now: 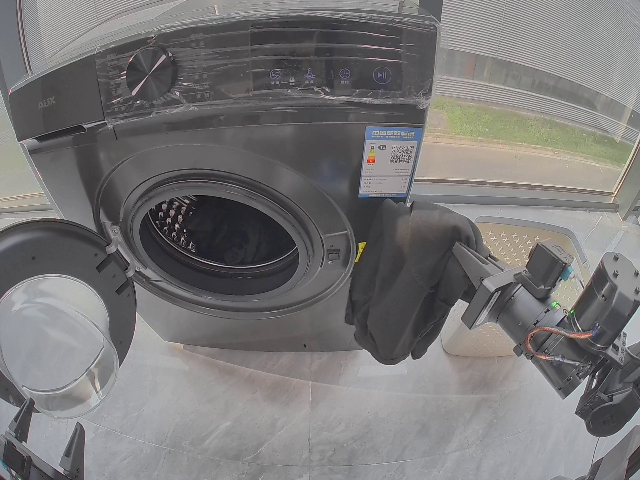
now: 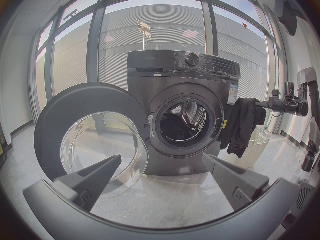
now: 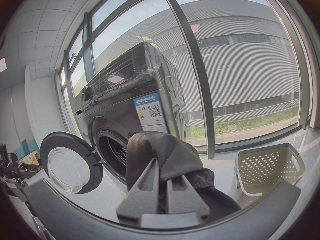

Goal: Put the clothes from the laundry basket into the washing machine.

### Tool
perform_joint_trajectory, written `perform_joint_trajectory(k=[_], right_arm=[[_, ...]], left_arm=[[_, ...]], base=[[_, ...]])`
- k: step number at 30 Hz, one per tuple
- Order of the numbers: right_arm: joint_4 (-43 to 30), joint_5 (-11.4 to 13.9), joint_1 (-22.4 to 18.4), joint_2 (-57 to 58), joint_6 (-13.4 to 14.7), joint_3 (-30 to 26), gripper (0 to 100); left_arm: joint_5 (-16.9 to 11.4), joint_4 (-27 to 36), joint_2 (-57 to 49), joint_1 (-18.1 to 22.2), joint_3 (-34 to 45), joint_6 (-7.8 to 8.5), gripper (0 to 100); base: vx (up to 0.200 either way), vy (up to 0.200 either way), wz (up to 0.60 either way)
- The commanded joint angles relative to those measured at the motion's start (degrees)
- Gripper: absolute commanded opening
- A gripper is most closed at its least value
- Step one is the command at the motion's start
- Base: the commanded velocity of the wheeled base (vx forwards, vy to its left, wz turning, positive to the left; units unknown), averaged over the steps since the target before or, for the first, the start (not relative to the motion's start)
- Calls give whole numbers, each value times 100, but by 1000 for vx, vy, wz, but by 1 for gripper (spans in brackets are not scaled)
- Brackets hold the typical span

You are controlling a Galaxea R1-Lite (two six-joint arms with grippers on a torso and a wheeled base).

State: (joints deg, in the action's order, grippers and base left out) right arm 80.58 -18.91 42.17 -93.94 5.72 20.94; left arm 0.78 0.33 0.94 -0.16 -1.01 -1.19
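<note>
One dark garment [image 1: 407, 281] in right gripper [image 1: 463, 255] | label [image 1: 390, 161] on washing machine [image 1: 220, 135]

Right arm [image 1: 600, 301]: dark grey cylindrical housings, looped orange cable [image 1: 560, 329], green light [image 1: 553, 305]. Left hand [image 2: 161, 157]: grey wedge fingers [image 2: 90, 180], one screw [image 2: 237, 194] at each base. Right hand [image 1: 460, 251]: same grey wedges.

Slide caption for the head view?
Right gripper holds a black garment between the open washer and the basket.
</note>
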Motion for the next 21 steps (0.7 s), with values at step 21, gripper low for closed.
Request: perform_joint_trajectory(k=[21], right_arm=[[2,1,2,-63,61,-82,0]], left_arm=[[1,2,-94,-2,75,-4,100]], base=[[-48,124,0]])
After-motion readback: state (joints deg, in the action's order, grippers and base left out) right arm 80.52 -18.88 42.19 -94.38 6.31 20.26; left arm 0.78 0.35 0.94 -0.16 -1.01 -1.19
